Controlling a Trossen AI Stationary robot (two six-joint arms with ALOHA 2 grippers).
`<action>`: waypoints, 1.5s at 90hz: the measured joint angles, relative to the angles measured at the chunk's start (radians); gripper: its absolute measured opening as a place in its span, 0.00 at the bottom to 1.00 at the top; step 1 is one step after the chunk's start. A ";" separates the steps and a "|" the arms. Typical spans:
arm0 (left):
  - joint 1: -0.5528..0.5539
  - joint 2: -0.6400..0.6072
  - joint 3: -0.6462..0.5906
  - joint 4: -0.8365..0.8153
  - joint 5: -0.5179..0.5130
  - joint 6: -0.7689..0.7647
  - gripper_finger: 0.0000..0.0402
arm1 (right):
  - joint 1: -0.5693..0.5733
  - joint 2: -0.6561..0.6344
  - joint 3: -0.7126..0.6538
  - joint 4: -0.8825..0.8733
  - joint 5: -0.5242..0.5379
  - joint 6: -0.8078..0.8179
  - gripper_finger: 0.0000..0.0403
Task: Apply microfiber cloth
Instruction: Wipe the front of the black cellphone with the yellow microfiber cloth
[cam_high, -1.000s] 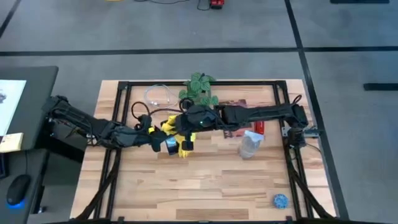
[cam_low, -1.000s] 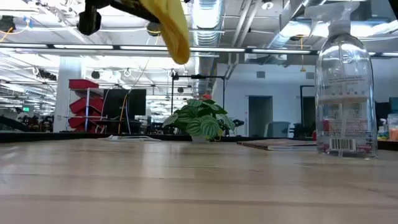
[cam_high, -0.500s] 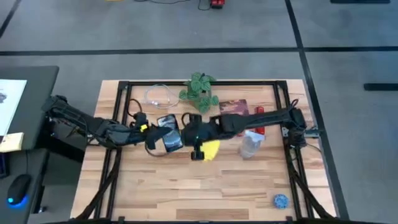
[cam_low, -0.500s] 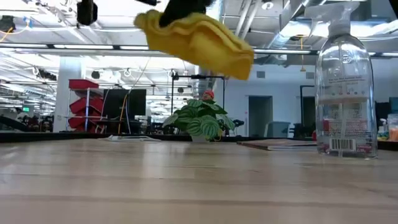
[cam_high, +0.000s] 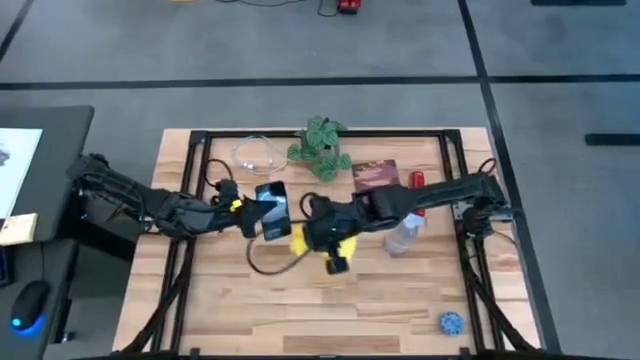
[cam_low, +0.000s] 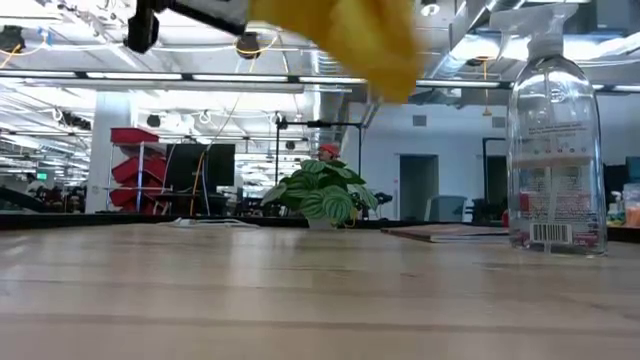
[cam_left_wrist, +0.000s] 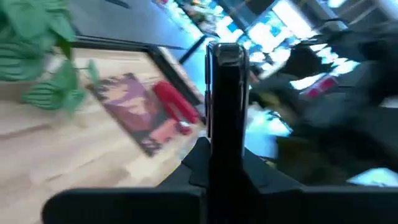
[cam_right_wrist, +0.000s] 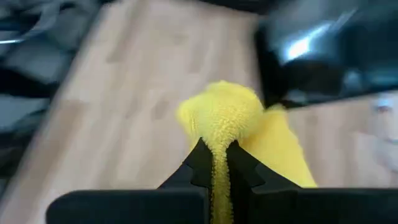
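High view first: the microfiber cloth (cam_high: 343, 245) is a bright yellow bunch, only patches of it peeking out from under the right gripper (cam_high: 335, 250), which holds it in the air near the middle of the table (cam_high: 400, 300). The right arm reaches in long and low from the table's right edge, elbow by the clear spray bottle (cam_high: 404, 233). Just beside that gripper, on its left, the left gripper (cam_high: 262, 215) carries the black phone (cam_high: 272, 209), screen facing up, the left arm stretched in from the left edge. Beyond both grippers stands the small green plant (cam_high: 320, 147); a booklet (cam_high: 374, 175) and a red object (cam_high: 417, 183) lie behind the right arm. A small blue ball (cam_high: 451, 322) rests well apart, near the front right corner.

Low view: the cloth (cam_low: 365, 35) hangs as a soft yellow mass high above the tabletop, clear of the wood, with dark arm parts beside it. The bottle (cam_low: 556, 150) stands upright at the right, the plant (cam_low: 322, 195) far behind.

Left wrist view: the left gripper's fingers (cam_left_wrist: 205, 165) are clamped on the phone (cam_left_wrist: 225, 106), seen edge-on and upright between them. The booklet (cam_left_wrist: 134, 112) and red object (cam_left_wrist: 174, 107) lie beyond on the wood.

Right wrist view: the right gripper's fingers (cam_right_wrist: 199, 165) pinch tight on a fold of the cloth (cam_right_wrist: 227, 118). Fuzzy looped pile shows, bulging above the fingertips, with a flatter flap spilling to one side. Wood planks pass underneath.
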 joint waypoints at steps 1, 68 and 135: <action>0.000 -0.001 0.000 0.002 0.000 0.000 0.01 | 0.001 -0.001 -0.001 -0.010 -0.006 0.000 0.00; 0.002 0.000 -0.001 0.045 0.004 -0.010 0.01 | 0.002 0.182 0.003 0.388 0.294 -0.287 0.00; -0.001 -0.002 0.002 0.023 0.050 -0.002 0.01 | 0.083 0.116 0.002 0.126 0.211 -0.131 0.00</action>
